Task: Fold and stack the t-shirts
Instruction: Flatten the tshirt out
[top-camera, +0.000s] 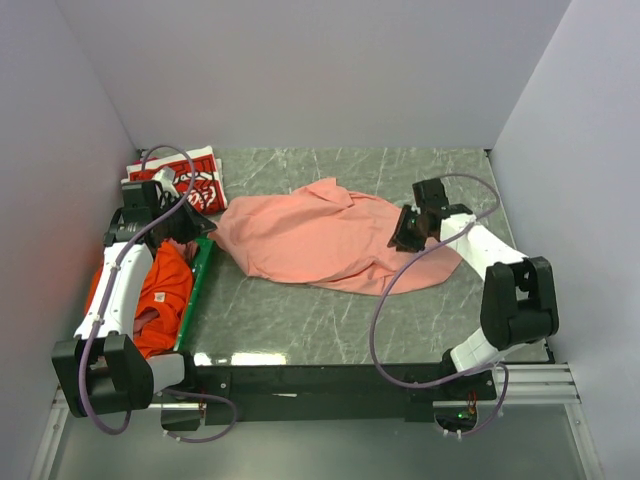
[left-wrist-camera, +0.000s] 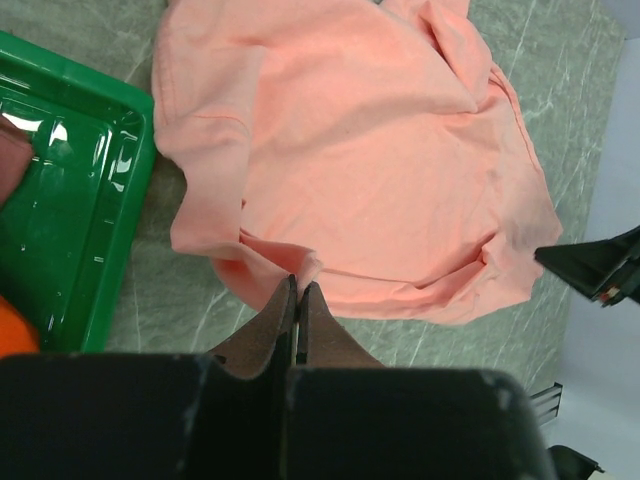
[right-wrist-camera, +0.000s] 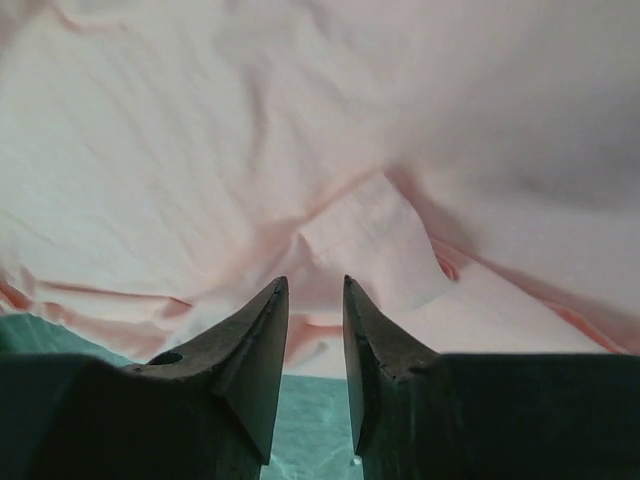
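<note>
Salmon-pink t-shirt (top-camera: 320, 240): lies rumpled across the middle of the table (top-camera: 400, 170), not yet folded. Its left edge almost reaches the green crate (left-wrist-camera: 70, 200).
Left gripper (left-wrist-camera: 298, 285): closed tight, tips right at that left edge. I cannot tell whether any cloth is pinched between them.
Right gripper (right-wrist-camera: 315, 285): jaws narrowly apart, low over the shirt's right side, with nothing between them.
Other shirts: the red Coca-Cola t-shirt (top-camera: 180, 175) sits folded at the far left corner, and the orange t-shirt (top-camera: 165, 295) is in the crate.
Risk, left: a thin pinch could slip on a pull, or the dragged edge could catch the crate's rim.
Risk, right: such a narrow gap may take only one layer or the creased flap ahead, which would fold the shirt crooked.
</note>
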